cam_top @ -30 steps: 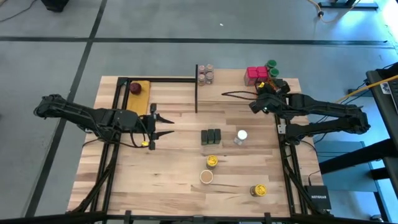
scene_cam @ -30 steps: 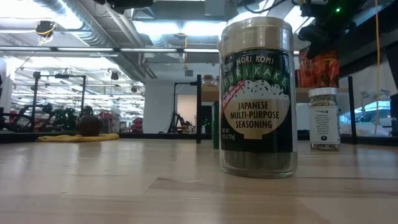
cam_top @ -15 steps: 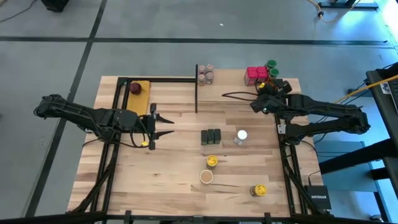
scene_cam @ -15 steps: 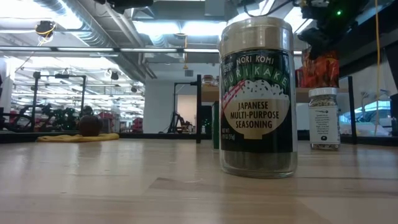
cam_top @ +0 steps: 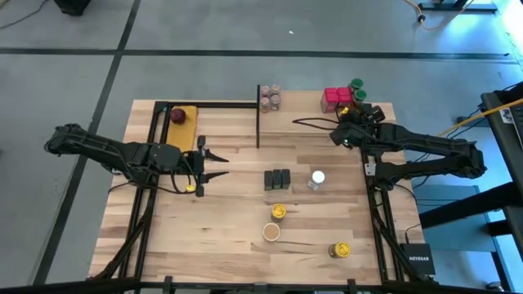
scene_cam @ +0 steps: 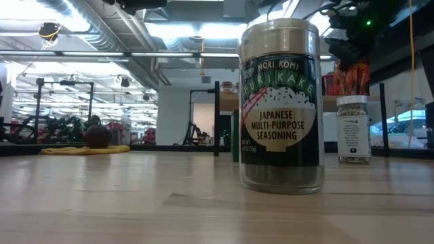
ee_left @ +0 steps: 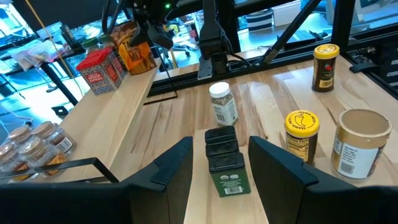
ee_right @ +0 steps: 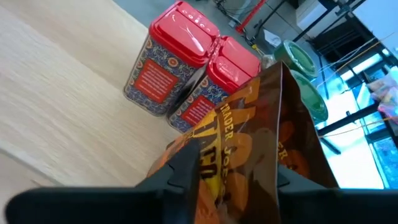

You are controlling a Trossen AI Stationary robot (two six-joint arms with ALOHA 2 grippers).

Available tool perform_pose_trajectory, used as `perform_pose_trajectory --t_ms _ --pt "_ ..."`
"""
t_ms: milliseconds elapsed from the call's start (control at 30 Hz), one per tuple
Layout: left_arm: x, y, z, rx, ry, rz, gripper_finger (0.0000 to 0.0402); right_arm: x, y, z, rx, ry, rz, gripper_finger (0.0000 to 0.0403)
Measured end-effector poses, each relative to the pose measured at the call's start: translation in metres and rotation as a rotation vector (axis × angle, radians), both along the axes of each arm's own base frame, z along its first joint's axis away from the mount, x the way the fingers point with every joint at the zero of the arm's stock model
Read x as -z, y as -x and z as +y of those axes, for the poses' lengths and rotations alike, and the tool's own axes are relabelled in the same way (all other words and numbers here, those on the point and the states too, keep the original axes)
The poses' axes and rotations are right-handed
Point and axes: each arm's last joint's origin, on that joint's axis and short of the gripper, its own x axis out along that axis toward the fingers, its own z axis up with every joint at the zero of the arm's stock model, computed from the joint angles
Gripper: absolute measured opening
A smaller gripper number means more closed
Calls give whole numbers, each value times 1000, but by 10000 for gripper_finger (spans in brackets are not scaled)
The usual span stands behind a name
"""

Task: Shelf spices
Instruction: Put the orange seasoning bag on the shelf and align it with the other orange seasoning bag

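My right gripper (cam_top: 350,122) is opening around the orange packet (ee_right: 261,124) over the right end of the pale wood shelf (cam_top: 298,110), beside two red boxes (ee_right: 168,68) and green-lidded jars (ee_right: 301,62). More jars (cam_top: 270,98) stand at the shelf's left end. On the tabletop stand three dark tins (ee_left: 224,158), a white-lidded jar (cam_top: 317,178), two yellow-lidded jars (cam_top: 279,211) (cam_top: 339,249) and a tan-lidded jar (cam_top: 271,232). My left gripper (cam_top: 227,163) waits open left of the tins, touching nothing. My right gripper is letting go of the orange packet between its two fingers (ee_right: 180,168), one on each flat face. In the low view the packet (scene_cam: 349,78) hangs below the gripper, which comes from above. Whether its lower end touches the shelf board, I cannot tell.
A dark red round thing on a yellow pad (cam_top: 181,115) lies at the table's far left, inside the black metal frame (cam_top: 212,104). The furikake jar (scene_cam: 281,108) stands close to the low camera. Bare tabletop lies between my left gripper and the tins.
My right gripper, now opening around the orange packet, has shifted a little toward the table's far edge and the red boxes, and has sunk slightly toward the shelf board.
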Motion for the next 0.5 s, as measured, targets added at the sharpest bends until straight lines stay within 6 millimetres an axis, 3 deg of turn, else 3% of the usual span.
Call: perform_pose_trajectory --t_ms 267,500 --pt "0 0 0 0 3 0 150 -2 0 0 -18 8 39 143" --pt "0 0 0 0 3 0 150 -28 -1 0 -34 8 -48 157"
